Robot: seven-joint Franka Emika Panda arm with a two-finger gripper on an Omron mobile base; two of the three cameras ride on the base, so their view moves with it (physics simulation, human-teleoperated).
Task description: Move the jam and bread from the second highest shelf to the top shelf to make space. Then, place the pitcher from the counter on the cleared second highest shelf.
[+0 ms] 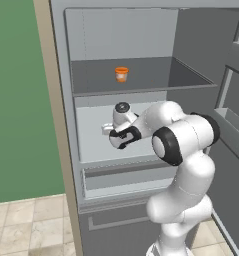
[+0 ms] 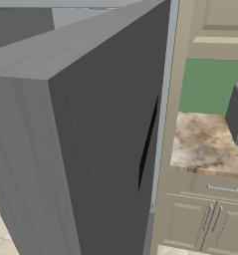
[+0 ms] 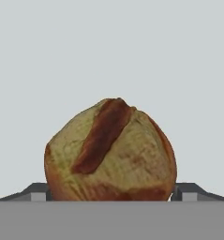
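Arm pose: the white arm rises at the lower right of the left base view, bends at the elbow and reaches leftward into the open fridge, its wrist level over the second highest shelf (image 1: 93, 142).
Jaws: the gripper (image 3: 113, 197) has its jaws spread wide, one dark tip at each side of the bread (image 3: 111, 151); whether the tips touch the loaf I cannot tell.
Bread: a round, lumpy loaf with a dark crust streak, close before the hand camera, against the pale shelf.
Jam: the jam (image 1: 121, 74) stands upright on the top shelf (image 1: 156, 75), near its middle.
Hidden: in the left base view the gripper (image 1: 107, 130) and wrist cover the loaf.
Right base view: the grey fridge door (image 2: 90, 149) blocks the interior; beside it lies the marbled surface (image 2: 205, 144) over cream cabinets (image 2: 205, 219), with a grey appliance (image 2: 237, 117) cut off at the edge.
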